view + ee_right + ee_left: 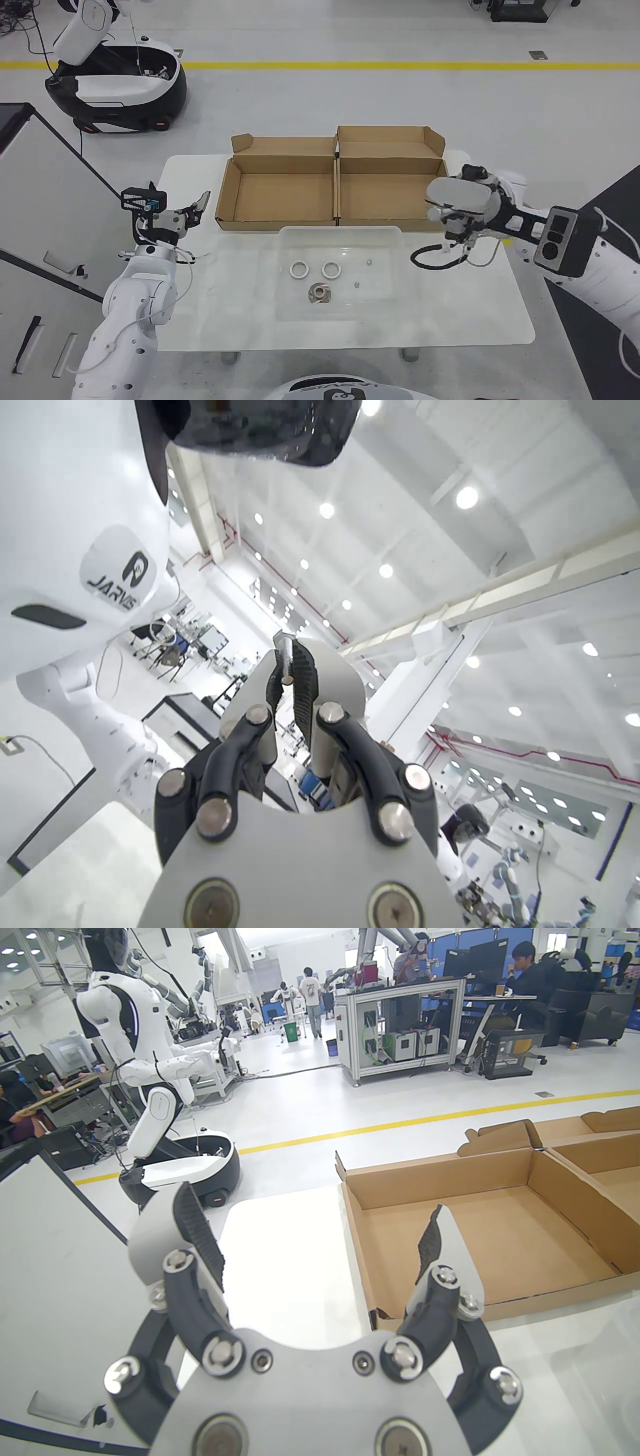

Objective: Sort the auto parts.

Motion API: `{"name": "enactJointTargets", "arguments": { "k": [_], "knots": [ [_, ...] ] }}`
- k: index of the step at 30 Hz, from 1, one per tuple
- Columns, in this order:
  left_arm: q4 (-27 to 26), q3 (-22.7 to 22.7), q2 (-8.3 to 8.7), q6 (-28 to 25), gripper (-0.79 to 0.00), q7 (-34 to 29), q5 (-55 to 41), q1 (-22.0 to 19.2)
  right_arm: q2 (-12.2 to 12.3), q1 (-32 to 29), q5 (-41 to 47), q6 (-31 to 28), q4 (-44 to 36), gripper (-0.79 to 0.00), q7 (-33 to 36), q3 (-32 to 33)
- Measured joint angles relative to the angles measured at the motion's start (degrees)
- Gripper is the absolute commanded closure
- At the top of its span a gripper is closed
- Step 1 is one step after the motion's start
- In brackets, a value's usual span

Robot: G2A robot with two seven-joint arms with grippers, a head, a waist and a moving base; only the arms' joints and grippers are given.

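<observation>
A clear plastic tray [385,236] in the middle of the table holds two white rings [298,269] [331,268], a metal fitting [320,293] and a couple of small bits. Behind it stand two open cardboard boxes, the left box [277,195] and the right box [385,195]. My left gripper [185,212] [312,1208] hovers open over the table's left part, facing the left box [500,1238], with nothing between its fingers. My right gripper [292,672] sits right of the tray [458,232], tilted up toward the ceiling, and is shut on a silver bolt [285,657].
The white table [230,300] has bare room on both sides of the tray and along its front edge. Another robot on a black-and-white base [120,90] stands on the floor beyond the back left corner. A white board [40,190] leans at the left.
</observation>
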Motion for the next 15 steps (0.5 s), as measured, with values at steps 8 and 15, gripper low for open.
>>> {"name": "enactJointTargets", "arguments": {
  "k": [8, 15],
  "knots": [
    [0.0, 0.0, 0.0, 0.0, -0.785, 0.0, 0.0, 0.0, -2.37, 4.7, 5.91, 1.78, -3.78, 0.0, -1.78, -3.42],
    [0.0, 0.0, 0.0, 0.0, -0.785, 0.0, 0.0, 0.0, -4.09, 6.88, 9.58, 2.65, -5.52, 0.0, -2.65, -5.33]
  ]
}}
